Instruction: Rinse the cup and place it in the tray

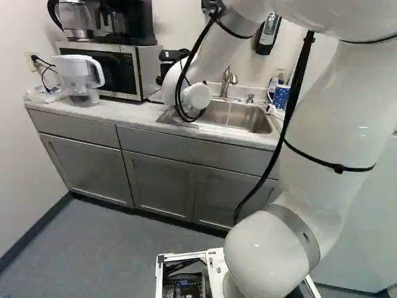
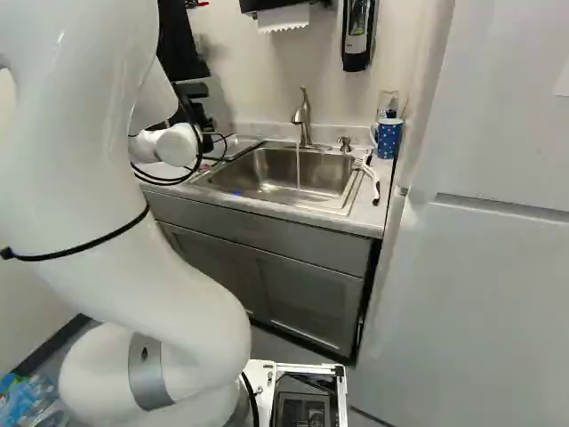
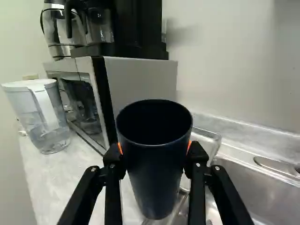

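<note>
Gripper [image 3: 154, 147] clamps navy tumbler [image 3: 154, 164]. Caution: wetness could cause a drop beside sink [image 2: 271, 166], upper centre, right base view.

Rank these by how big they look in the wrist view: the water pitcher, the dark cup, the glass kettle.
1. Dark cup, looming largest, though it is also nearest the camera
2. Water pitcher
3. Glass kettle, judged by the part that shows
</note>
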